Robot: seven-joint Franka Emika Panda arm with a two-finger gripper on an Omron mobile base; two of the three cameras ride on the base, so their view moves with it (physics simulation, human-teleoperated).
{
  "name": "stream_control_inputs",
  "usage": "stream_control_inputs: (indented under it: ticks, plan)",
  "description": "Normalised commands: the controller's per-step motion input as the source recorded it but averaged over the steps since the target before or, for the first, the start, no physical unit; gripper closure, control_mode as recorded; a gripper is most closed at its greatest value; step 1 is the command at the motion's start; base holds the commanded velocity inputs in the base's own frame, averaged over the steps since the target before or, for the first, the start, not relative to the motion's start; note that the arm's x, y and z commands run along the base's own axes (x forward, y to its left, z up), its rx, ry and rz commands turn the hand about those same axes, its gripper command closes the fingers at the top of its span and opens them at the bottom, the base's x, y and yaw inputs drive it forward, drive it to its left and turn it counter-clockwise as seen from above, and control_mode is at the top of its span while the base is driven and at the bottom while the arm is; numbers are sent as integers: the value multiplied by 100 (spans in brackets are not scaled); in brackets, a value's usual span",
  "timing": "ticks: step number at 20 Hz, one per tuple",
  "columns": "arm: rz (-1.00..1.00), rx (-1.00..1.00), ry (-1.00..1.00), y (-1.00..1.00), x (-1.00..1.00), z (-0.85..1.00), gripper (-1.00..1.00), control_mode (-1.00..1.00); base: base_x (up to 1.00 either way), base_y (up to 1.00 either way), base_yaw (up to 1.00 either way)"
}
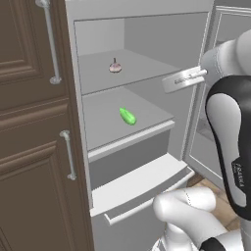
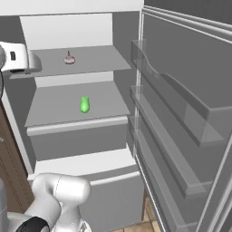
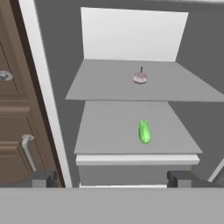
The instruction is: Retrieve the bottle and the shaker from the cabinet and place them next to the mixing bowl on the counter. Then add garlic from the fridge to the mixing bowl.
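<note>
Our tool (image 3: 112, 178) hangs outside the open fridge (image 3: 131, 35) with its fingers spread wide and nothing between them. The garlic (image 3: 140, 77) sits upright on the upper shelf (image 3: 96, 85), far ahead and slightly right of us, above the green vegetable (image 3: 144, 131), so we judge the reach goes forward and down.

A kitchen is shown. An open fridge (image 1: 147, 29) is seen, with grey shelves (image 2: 77, 108) inside and clear racks on its door (image 2: 190, 90). Food is kept on the shelves: a garlic (image 3: 140, 77) above and a green vegetable (image 3: 145, 131) below. Brown wooden cabinets (image 1: 29, 122) with metal handles (image 1: 69, 154) are placed beside the fridge.
</note>
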Motion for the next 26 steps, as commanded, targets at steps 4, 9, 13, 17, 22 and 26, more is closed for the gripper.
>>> stream_control_inputs:
  ticks: [4, 9, 13, 17, 22, 26]
  plan:
    - [0, 0, 1, 0, 0, -3, -100, -100, 0, 0, 0]
    - [0, 0, 7, 0, 0, -13, -100, -100, 0, 0, 0]
    - [0, 0, 9, 4, 0, 0, -100, -100, 0, 0, 0]
    - [0, 0, 8, 6, 4, 0, -100, -100, 0, 0, 0]
    - [0, 0, 8, 2, 18, 1, -100, -100, 0, 0, 0]
    - [0, 0, 4, 1, 33, 0, -100, -100, 0, 0, 0]
